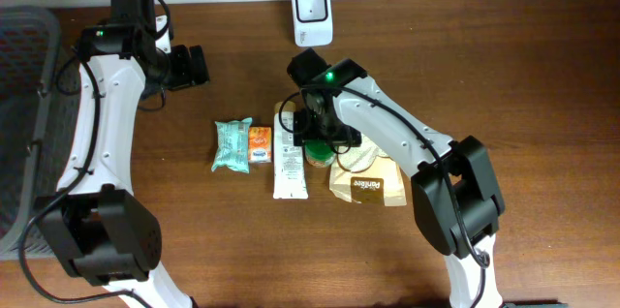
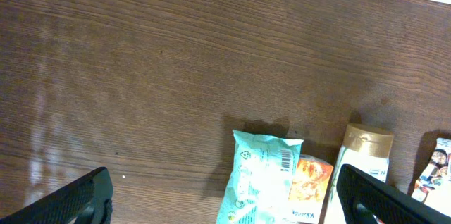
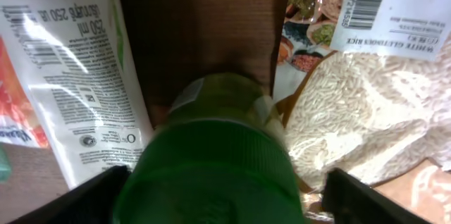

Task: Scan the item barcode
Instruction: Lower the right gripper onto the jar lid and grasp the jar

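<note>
From above, the jar (image 1: 317, 158) stands on the table (image 1: 504, 56), green lid up, in a row of goods with the scanner (image 1: 312, 14) straight beyond it at the far edge. The right gripper (image 1: 325, 137) hangs directly over the jar, hiding most of it. The tube (image 1: 289, 158) lies just left of the jar, then the orange packet (image 1: 259, 143) and the teal packet (image 1: 232, 144). The rice bag (image 1: 360, 158) lies just right of the jar, and its brown part (image 1: 370, 189) is to the jar's right and nearer. The left gripper (image 1: 194, 64) hangs well left of the jar and farther back, and the basket (image 1: 19, 105) is farther left again. In the left wrist view the left gripper (image 2: 225, 189) is spread wide and empty – teal packet (image 2: 261, 175), orange packet (image 2: 309, 189) and tube (image 2: 366, 153) lie ahead of it. In the right wrist view the right gripper (image 3: 225, 189) stands wide with one finger (image 3: 84, 199) on each side of the jar (image 3: 211, 160). A gap shows on one side – it is not clamped on the jar. The tube (image 3: 70, 69) and rice bag (image 3: 366, 104) flank the jar
</note>
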